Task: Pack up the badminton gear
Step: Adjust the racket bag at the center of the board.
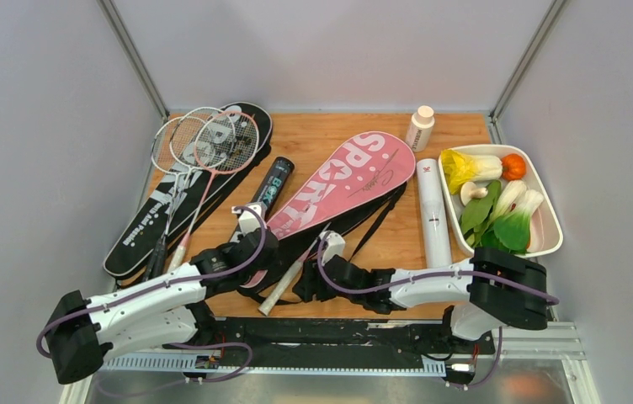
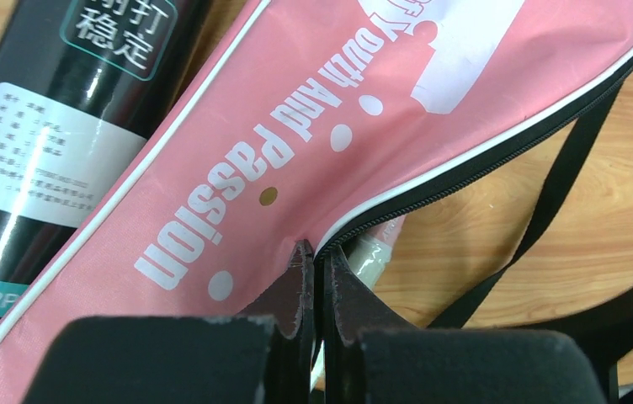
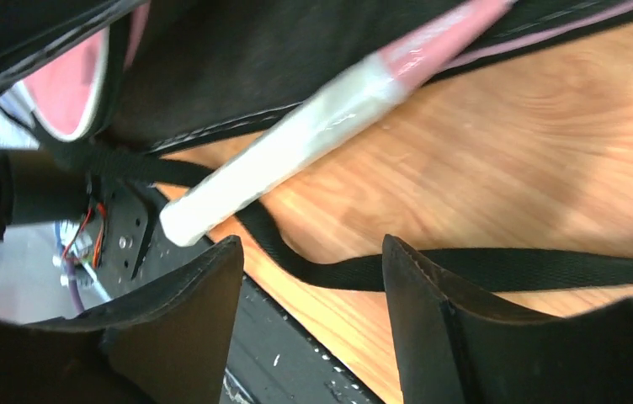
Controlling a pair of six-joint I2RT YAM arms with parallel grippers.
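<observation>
1. Pinching the zip edge of the pink bag, the left gripper has its fingers pressed together, the seam caught at their tips; the grip sits at the narrow end, below the print "Youth And Passion"
2. Top view: pink bag lies diagonally across the middle of the table, wide end far and to the right, narrow end near, at the left gripper
3. Right gripper: fingers spread wide, nothing between the pads; a black strap runs over the wood just beyond the tips
4. White racket handle sticks out of the bag's open side, its butt just beyond one finger of the right gripper; contact cannot be told
5. Black tube lies along the bag's left edge, touching it in the left wrist view; white tube lies between bag and tray, apart from the bag
6. Black bag at far left; white and pink rackets rest on it, heads at the far end
7. Small bottle stands upright at the far edge; the tray holds toy vegetables
</observation>
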